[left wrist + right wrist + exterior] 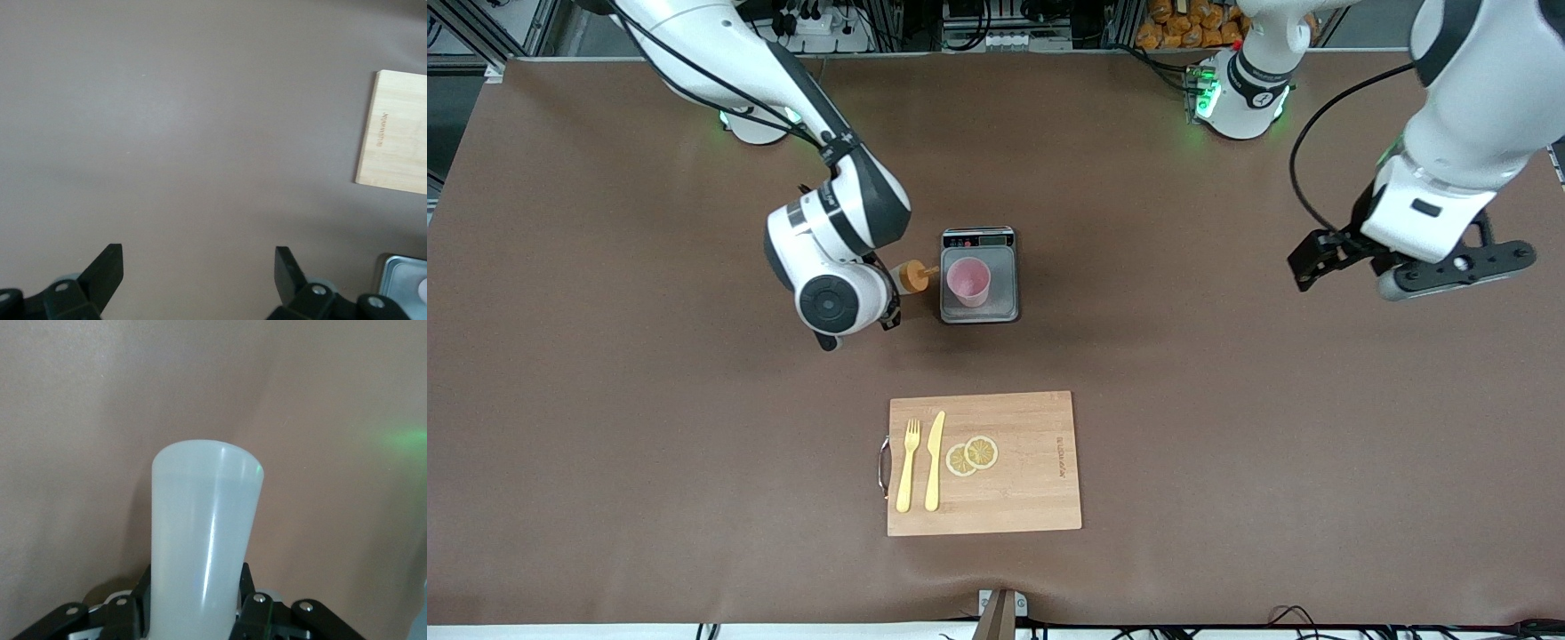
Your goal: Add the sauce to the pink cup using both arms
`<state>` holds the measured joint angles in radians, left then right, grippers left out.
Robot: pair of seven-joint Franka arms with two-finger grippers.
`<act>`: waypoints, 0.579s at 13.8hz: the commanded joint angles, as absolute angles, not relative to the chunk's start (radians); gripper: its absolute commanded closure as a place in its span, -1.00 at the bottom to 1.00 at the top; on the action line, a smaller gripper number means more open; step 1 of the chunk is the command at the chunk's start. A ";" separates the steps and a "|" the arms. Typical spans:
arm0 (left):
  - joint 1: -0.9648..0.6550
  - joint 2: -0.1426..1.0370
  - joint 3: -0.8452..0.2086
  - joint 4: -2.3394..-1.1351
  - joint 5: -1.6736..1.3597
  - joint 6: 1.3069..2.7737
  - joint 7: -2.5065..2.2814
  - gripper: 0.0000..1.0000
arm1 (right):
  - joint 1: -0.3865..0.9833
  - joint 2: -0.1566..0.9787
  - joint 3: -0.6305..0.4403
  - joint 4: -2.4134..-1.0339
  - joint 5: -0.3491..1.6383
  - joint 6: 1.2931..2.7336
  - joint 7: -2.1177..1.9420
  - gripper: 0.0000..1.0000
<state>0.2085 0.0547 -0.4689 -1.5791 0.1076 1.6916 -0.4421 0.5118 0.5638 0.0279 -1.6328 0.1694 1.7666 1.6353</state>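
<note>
The translucent whitish squeeze bottle with an orange nozzle cap was held tipped on its side, nozzle aimed toward the small pale pink plastic cup, evidently for pouring. The cup stood on a small grey digital scale on the brown desk, presumably so the sauce could be weighed. The right hand was clamped on the bottle's body. The left hand was moving over bare desk near the left arm's end, fingers wide apart, nothing held.

arms: white shells | black joints, cables | bases glow green, seemingly LEDs
</note>
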 commanded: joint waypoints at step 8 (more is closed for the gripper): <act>0.143 0.025 -0.215 -1.526 0.034 1.583 -0.080 -1.00 | 0.555 0.621 0.020 -1.494 0.045 1.648 1.741 0.00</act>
